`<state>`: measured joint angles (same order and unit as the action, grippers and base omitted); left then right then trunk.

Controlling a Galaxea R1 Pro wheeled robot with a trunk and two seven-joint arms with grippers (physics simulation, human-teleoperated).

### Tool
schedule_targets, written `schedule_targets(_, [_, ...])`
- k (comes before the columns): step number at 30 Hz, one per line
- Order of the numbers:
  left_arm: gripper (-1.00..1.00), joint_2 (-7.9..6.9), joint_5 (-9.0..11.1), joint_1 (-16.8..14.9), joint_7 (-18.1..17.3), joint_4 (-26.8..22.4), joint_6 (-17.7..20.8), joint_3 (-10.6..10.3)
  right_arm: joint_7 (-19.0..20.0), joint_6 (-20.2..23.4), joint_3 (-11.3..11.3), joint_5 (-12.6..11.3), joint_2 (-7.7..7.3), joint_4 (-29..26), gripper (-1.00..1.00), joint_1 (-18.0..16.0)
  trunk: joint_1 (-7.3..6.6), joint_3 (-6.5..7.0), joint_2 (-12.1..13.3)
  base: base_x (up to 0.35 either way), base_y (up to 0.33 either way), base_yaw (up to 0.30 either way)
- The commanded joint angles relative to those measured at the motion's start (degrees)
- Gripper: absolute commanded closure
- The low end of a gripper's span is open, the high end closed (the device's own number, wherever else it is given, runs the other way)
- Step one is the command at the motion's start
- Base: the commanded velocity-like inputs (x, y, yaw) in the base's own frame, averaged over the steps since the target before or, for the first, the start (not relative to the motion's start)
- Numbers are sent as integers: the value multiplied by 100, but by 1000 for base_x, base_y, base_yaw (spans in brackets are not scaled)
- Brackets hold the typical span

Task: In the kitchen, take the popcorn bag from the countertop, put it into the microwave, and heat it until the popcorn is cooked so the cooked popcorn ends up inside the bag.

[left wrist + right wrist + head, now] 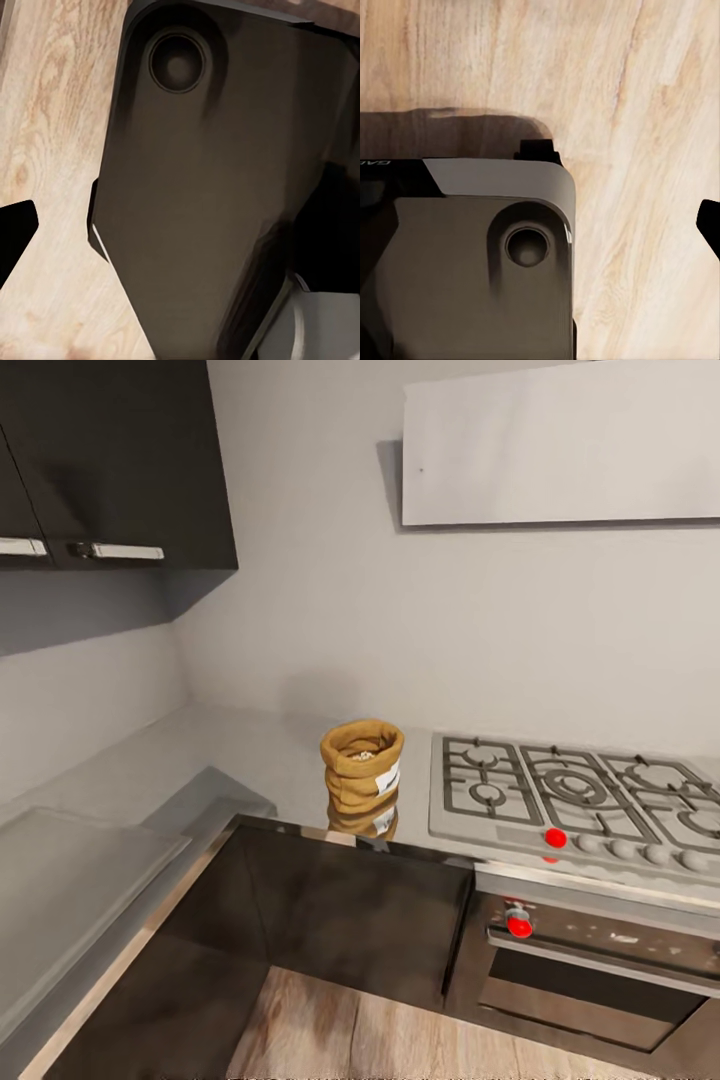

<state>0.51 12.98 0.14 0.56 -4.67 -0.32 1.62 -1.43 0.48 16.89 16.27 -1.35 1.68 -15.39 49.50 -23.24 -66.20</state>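
I am looking into a corner kitchen with grey walls, where a glossy grey bench (250, 760) is wrapping around the corner over dark cabinet fronts (340, 920), with a wooden floor (330, 1030) showing below. The popcorn bag (361, 764), a tan sack with its rim rolled down, is standing upright on the bench near its front edge, just beside the gas hob (575, 790) and apart from it; a pale speckle of popcorn (362, 756) is sitting in its mouth. I am judging that I am at the approach step: the bag is untouched and the base is closing on the corner. Both wrist cameras are pointing down at the floor (645, 112) and at dark parts of the robot's own body (202, 202), so I cannot tell whether either end effector is wide or narrow. The next move is calling for bringing one arm up over the bench and closing on the sack's body without tipping it or spilling kernels, then finding the microwave. Counting: one bag, one hob with one red knob (556, 838), one oven (590, 970) beneath it with one red knob (519, 926), one wall cabinet (110, 460) showing two handles, one pale hood (560, 445)
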Motion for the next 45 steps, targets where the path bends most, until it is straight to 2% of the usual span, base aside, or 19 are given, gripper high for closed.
schedule_targets(1, [-100, 2, 22, -1, 6, -7, -3, 14, -15, 5, 44, 60, -3, 14, -100, -8, 0, -15, -3, 0, 0, 0])
schedule_targets(23, [-100, -7, 29, -1, 6, 7, -3, 21, -22, -12, 43, 69, -5, 11, -100, -8, 0, -218, -3, 0, 0, 0])
schedule_targets(36, [-100, -16, 38, -4, 6, 1, -3, 22, -23, -14, 34, 77, -33, 8, -100, -8, 0, -229, -3, 0, 0, 0])
schedule_targets(40, [-100, -16, 38, -2, 6, 0, -3, 22, -18, -8, 41, 63, 18, 7, -100, -8, 0, -231, -3, 0, 0, 0])
schedule_targets(45, [-100, -16, 38, -5, 6, 0, -3, 22, -2, -4, 36, 68, -33, 7, -100, -8, 0, -268, -3, 0, 0, 0])
